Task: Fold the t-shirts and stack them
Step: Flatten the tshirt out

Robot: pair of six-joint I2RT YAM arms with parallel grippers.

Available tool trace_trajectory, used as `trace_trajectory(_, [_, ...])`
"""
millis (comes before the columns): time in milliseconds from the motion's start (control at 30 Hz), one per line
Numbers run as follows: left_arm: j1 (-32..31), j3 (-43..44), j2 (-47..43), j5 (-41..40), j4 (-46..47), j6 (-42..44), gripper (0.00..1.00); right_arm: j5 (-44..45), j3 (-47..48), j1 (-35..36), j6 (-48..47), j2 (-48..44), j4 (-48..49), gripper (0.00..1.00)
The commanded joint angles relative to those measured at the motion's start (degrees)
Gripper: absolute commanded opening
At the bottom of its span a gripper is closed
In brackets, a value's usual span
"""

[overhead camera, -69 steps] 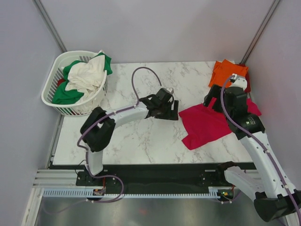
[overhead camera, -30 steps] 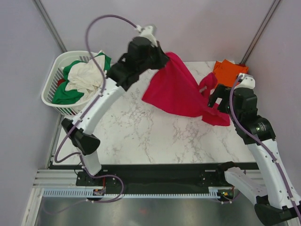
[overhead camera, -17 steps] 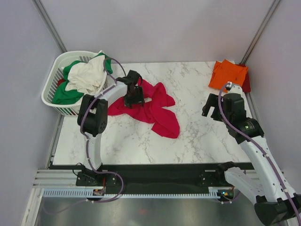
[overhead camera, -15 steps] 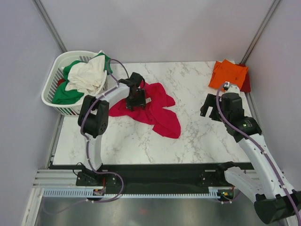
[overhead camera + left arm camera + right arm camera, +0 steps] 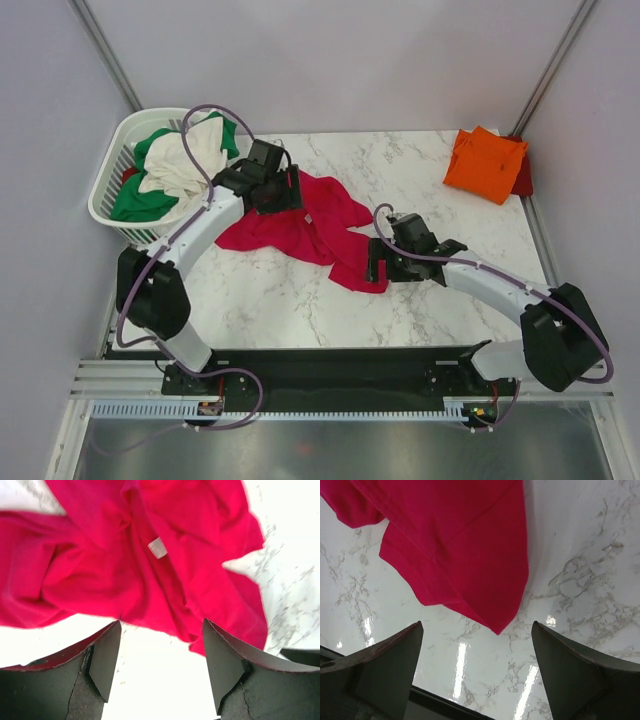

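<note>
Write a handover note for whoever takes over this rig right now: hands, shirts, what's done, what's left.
The left hand is open and empty, over the crimson shirt, close to the basket.
The right hand is open and empty, at that shirt's near corner.
The crimson shirt lies crumpled on the table, not folded.
Done: the orange shirt looks folded, far right corner, on a dark red shirt.
Left: spread, fold and stack the crimson shirt, then the cream shirt and green shirt in the basket.
</note>
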Motion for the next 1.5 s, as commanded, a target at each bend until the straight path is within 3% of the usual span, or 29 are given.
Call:
trace_trajectory(0, [0.0, -4.6, -3.8, -1.6, 0.2, 1.6, 0.74, 0.3, 0.7, 0.2, 0.9, 1.3, 6.2, 0.98])
trace_trajectory(33, [0.2, -6.8, -4.1, -1.6, 0.2, 1.6, 0.74, 0.7, 0.7, 0.2, 0.7, 1.7, 6.4, 0.98])
trace_trajectory(67, [0.5, -8.1, -4.4, -7.2, 0.0, 2.9, 0.80, 0.6, 0.8, 0.2, 0.6, 2.5, 6.5, 0.97])
trace_trajectory(233, [1.8, -15.3, -6.8, -7.2, 0.1, 1.7, 0.80, -0.4, 0.6, 1.6, 2.2, 4.9, 5.6, 0.94])
trace_trajectory(467, [2.6, -21.2, -16.0, -7.2, -0.3, 3.6, 0.81, 6.0, -0.9, 5.6, 4.0, 4.7, 4.1, 0.94])
trace_trajectory(533, [3.5, -22.3, -16.5, -7.6, -0.5, 4.1, 0.81, 7.3, 0.2, 5.6, 2.6, 6.6, 4.5, 0.81])
trace_trajectory(567, [3.8, -22.4, -16.4, -7.5, -0.7, 4.3, 0.81, 7.8, 0.8, 5.5, 1.2, 8.4, 4.8, 0.54])
trace_trajectory(600, [4.0, -22.5, -16.4, -7.2, -1.0, 4.3, 0.80, 8.7, 2.1, 5.5, 0.7, 9.4, 4.9, 0.47])
trace_trajectory(733, [4.2, -22.9, -17.9, -7.2, -1.1, 4.8, 0.80, 10.5, 6.3, 5.5, -1.3, 13.1, 2.8, 0.44])
trace_trajectory(867, [4.3, -23.5, -19.6, -8.5, -1.1, 5.9, 0.80, 14.0, 9.3, 5.3, -3.2, 12.9, -0.1, 0.16])
trace_trajectory(900, [4.3, -23.6, -20.0, -8.9, -1.1, 6.0, 0.80, 14.8, 10.8, 5.0, -3.5, 12.2, -1.7, 0.00])
trace_trajectory(1067, [4.3, -24.8, -19.3, -9.0, -0.8, 5.9, 0.79, 18.8, 19.8, 2.9, -6.9, 5.7, -9.4, 0.00])
trace_trajectory(1233, [4.3, -24.7, -19.4, -9.0, -0.3, 6.0, 0.79, 23.8, 22.2, -10.8, -10.5, 0.5, -14.0, 0.00])
trace_trajectory(1267, [4.3, -24.7, -19.4, -8.9, -0.3, 6.1, 0.79, 24.7, 21.9, -12.6, -10.4, 0.4, -14.3, 0.02])
trace_trajectory(1300, [4.3, -24.6, -19.4, -8.9, -0.3, 6.1, 0.78, 25.2, 21.8, -12.8, -10.0, 0.5, -14.4, 0.20])
trace_trajectory(1333, [4.3, -24.7, -19.4, -8.9, -0.3, 6.2, 0.78, 25.6, 21.8, -12.9, -9.2, 1.3, -14.8, 0.78])
trace_trajectory(1367, [4.3, -24.6, -19.4, -8.9, -0.3, 6.2, 0.78, 25.9, 21.8, -12.9, -7.6, 1.8, -15.2, 0.93])
trace_trajectory(1400, [4.3, -24.7, -19.4, -8.7, -0.3, 6.2, 0.78, 23.4, 21.8, -12.9, -7.2, 2.1, -15.2, 0.98])
trace_trajectory(1467, [4.4, -24.9, -19.6, -8.4, -0.3, 6.3, 0.78, 18.9, 20.6, -12.7, -6.9, 2.4, -14.1, 0.98])
